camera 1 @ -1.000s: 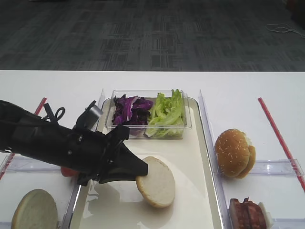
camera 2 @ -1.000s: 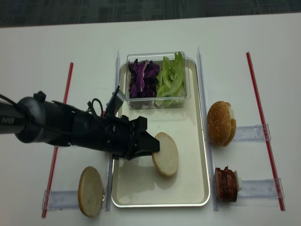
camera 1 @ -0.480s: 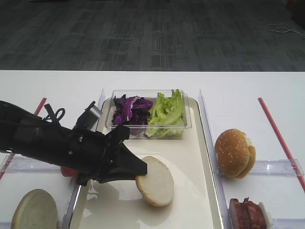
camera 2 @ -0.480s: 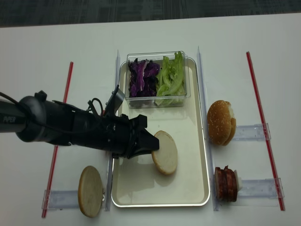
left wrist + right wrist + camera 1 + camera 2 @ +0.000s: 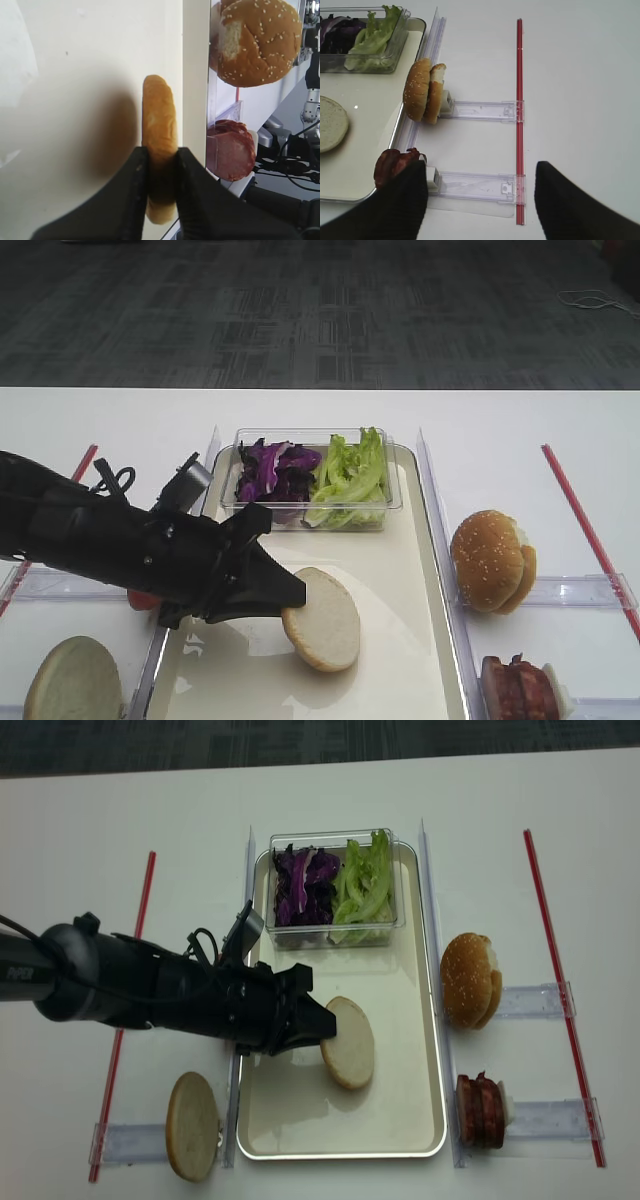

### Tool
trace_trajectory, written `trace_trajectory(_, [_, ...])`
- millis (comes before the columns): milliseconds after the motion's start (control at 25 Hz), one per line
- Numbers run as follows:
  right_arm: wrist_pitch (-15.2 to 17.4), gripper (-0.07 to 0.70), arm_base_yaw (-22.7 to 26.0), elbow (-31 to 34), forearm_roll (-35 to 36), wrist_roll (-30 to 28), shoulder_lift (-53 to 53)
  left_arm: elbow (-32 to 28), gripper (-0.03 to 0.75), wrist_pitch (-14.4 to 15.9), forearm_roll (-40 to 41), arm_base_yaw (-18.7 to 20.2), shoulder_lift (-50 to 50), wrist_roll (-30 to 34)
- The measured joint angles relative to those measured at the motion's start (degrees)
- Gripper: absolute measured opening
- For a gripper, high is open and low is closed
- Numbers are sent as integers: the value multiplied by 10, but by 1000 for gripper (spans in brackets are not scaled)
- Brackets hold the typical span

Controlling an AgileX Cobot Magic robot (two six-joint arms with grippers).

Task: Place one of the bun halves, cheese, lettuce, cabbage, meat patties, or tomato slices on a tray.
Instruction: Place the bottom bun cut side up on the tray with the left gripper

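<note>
Bun half (image 5: 159, 150) edge pinched, hand (image 5: 161, 165) covering it

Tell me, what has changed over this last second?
The left gripper, its fingers shut on the bun half, has lowered it slightly toward the tray. Nothing was let go. The tub of cabbage and lettuce stayed put.

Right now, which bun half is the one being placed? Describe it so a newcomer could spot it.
Find the long cream tray mid-table. Over its middle, the left hand is shut on a pale bun half, pinching its edge. Unlike the other bun half, which stands alone left of the tray, and the sesame bun to the right, it is gripped.
</note>
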State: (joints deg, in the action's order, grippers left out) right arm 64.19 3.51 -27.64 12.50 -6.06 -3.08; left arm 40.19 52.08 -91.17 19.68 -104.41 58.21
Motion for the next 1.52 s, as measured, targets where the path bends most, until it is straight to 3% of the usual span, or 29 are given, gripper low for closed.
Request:
trace_trajectory(520, [0, 469, 0, 0, 0, 0, 0, 0, 380, -1, 0, 0, 0, -4])
trace_trajectory(960, [0, 469, 0, 0, 0, 0, 0, 0, 392, -2, 0, 0, 0, -2])
trace_trajectory(1520, [0, 469, 0, 0, 0, 0, 0, 0, 391, -39, 35, 0, 11, -28])
